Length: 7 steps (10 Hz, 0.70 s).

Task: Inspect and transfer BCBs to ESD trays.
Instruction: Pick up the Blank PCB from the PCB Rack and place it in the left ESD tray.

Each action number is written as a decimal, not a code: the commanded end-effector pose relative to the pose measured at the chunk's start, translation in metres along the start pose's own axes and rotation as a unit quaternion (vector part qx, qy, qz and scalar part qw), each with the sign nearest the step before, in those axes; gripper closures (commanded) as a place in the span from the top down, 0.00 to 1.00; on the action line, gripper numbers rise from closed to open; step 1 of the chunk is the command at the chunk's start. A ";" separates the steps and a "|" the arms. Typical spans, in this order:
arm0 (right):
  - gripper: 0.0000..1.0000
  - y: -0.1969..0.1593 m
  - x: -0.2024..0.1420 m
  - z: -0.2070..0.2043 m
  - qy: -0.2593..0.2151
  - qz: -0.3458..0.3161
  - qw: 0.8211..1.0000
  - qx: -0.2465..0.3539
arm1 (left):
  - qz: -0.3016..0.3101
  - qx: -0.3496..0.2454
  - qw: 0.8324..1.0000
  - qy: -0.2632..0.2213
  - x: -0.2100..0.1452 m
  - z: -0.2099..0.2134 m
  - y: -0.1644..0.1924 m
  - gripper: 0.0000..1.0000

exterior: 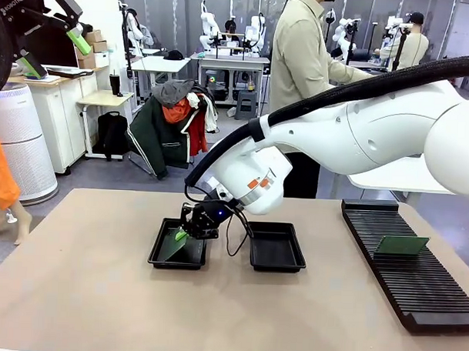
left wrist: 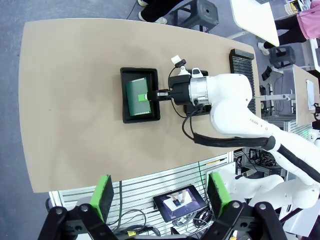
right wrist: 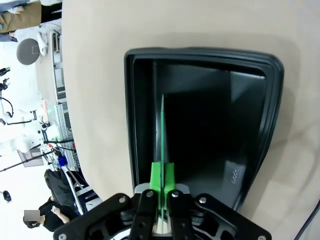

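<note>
BCB [left wrist: 137,96] sits clamped edge-on between the right jaws, reaching into the ESD tray [right wrist: 200,53] ahead; left jaws stand wide apart.

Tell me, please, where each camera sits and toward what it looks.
Front view: sits between the arms, looks across the table at the person; right arm and raised left gripper show.
Left wrist view: high above, looks down on the whole table; own open green pads show.
Right wrist view: just over the ESD tray, looks into it; right gripper pinches the BCB.
Shared: all three show that tray and BCB.
</note>
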State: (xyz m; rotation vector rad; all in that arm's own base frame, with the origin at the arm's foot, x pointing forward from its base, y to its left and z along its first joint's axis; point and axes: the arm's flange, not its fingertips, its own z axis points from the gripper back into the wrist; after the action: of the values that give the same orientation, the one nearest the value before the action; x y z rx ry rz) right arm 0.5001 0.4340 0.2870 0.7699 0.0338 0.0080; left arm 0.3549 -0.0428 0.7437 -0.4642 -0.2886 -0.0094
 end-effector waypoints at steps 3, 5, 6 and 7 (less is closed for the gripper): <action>0.36 0.017 -0.005 0.005 0.008 -0.022 0.999 -0.038 | 0.000 -0.005 1.000 0.001 -0.002 0.000 0.002 1.00; 0.55 0.024 -0.007 0.009 0.012 -0.021 0.998 -0.052 | 0.000 -0.005 1.000 0.001 -0.002 0.000 0.002 1.00; 0.60 0.029 -0.006 0.010 0.012 -0.020 0.998 -0.064 | 0.000 -0.005 1.000 0.001 -0.002 0.000 0.002 1.00; 0.74 0.036 -0.006 0.014 0.016 -0.018 0.997 -0.080 | 0.000 -0.005 1.000 0.001 -0.002 0.000 0.002 1.00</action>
State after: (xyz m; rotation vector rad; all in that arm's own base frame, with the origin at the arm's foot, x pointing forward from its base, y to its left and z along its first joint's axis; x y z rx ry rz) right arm 0.4945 0.4444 0.3095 0.6548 0.0561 -0.0117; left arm 0.3549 -0.0428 0.7437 -0.4642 -0.2886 -0.0094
